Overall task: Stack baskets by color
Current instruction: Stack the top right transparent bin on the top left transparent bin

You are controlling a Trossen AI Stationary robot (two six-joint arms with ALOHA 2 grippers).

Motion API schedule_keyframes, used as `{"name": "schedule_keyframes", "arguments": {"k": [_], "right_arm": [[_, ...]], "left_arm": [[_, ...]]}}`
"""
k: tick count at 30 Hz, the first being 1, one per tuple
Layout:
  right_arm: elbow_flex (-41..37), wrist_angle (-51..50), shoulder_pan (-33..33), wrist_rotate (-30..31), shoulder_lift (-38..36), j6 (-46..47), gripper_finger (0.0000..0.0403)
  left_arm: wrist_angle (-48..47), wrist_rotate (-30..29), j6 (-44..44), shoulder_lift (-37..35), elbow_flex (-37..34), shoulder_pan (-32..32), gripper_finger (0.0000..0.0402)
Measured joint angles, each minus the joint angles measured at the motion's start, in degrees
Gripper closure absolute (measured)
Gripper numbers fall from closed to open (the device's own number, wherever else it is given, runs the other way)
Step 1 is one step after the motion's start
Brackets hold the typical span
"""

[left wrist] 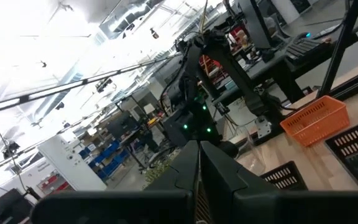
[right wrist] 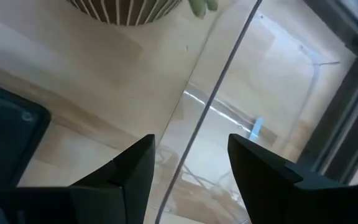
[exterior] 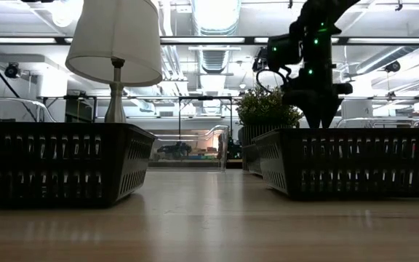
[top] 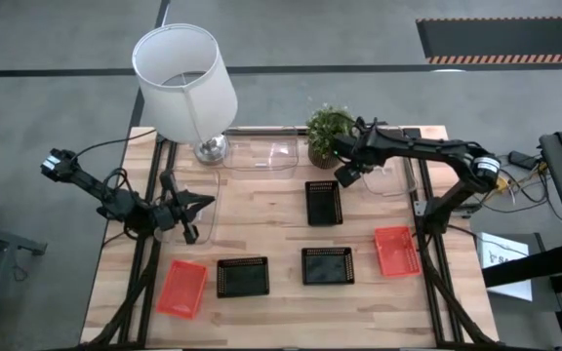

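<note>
Three black baskets (top: 324, 202) (top: 242, 277) (top: 327, 265) and two red-orange baskets (top: 181, 289) (top: 396, 251) sit flat on the wooden table. Clear baskets stand at the far edge (top: 261, 156), far right (top: 390, 181) and left (top: 208, 185). My right gripper (top: 347, 175) (right wrist: 191, 168) points steeply down, open. Its fingers straddle the left rim (right wrist: 210, 106) of the far-right clear basket, above it. My left gripper (top: 201, 205) (left wrist: 197, 180) is shut and holds nothing. It stays roughly level above the left clear basket.
A white-shaded lamp (top: 185, 83) stands at the far left. A potted plant (top: 328, 132) stands right behind my right gripper, its pot (right wrist: 129, 9) close to the fingers. Black rails (top: 420, 185) run along both table sides. Bare wood lies between the baskets in the middle.
</note>
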Motion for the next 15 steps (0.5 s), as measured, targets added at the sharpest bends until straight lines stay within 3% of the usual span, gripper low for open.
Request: {"name": "schedule_keyframes", "arguments": {"k": [15], "right_arm": [[-7.4, 11.4, -0.1, 0.0, 0.4, 1.7, 0.0223]], "left_arm": [[-0.1, 0.0, 0.0, -0.2, -0.3, 0.0, 0.0402]]}}
